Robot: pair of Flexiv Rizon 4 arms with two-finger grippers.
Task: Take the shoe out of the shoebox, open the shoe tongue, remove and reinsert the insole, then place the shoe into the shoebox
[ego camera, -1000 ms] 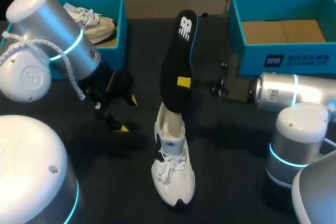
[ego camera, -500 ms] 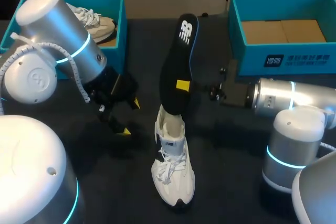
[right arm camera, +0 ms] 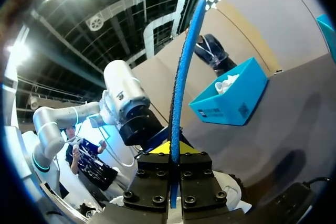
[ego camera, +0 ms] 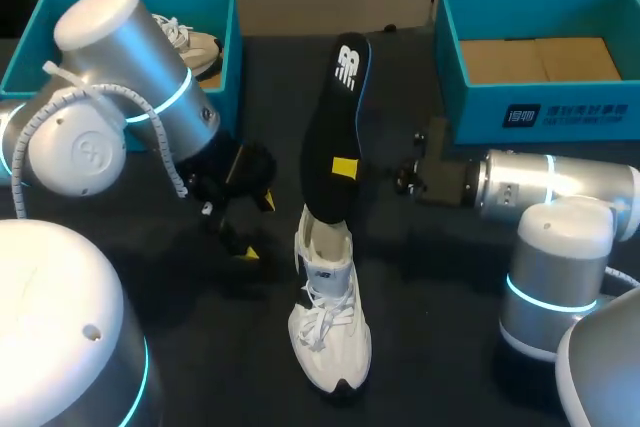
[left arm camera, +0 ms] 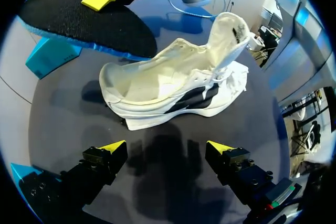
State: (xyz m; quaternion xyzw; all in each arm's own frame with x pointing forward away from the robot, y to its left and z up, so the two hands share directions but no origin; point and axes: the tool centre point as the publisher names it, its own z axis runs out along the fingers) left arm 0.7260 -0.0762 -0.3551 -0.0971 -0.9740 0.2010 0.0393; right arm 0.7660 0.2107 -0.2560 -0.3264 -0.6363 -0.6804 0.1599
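Note:
A white shoe (ego camera: 328, 332) lies on the dark table, toe toward me, its tongue pulled open and its inside bare (left arm camera: 157, 85). The black insole (ego camera: 335, 127) with a blue rim is slanted over the shoe's heel, with my right gripper (ego camera: 345, 167) shut on its middle. In the right wrist view the insole (right arm camera: 184, 72) shows edge-on between the closed fingers of that gripper (right arm camera: 175, 148). My left gripper (ego camera: 257, 226) hangs open just left of the shoe's heel. In its own view the left gripper (left arm camera: 165, 148) faces the shoe's side with nothing between the yellow tips.
A teal shoebox (ego camera: 228, 57) holding another white shoe stands at the back left. A second teal shoebox (ego camera: 540, 112), with a brown bottom, stands at the back right. My right arm (ego camera: 540, 187) lies across the table's right side.
My left arm has moved right, bringing its open gripper closer to the shoe's heel. The insole has shifted slightly left in the right gripper's hold.

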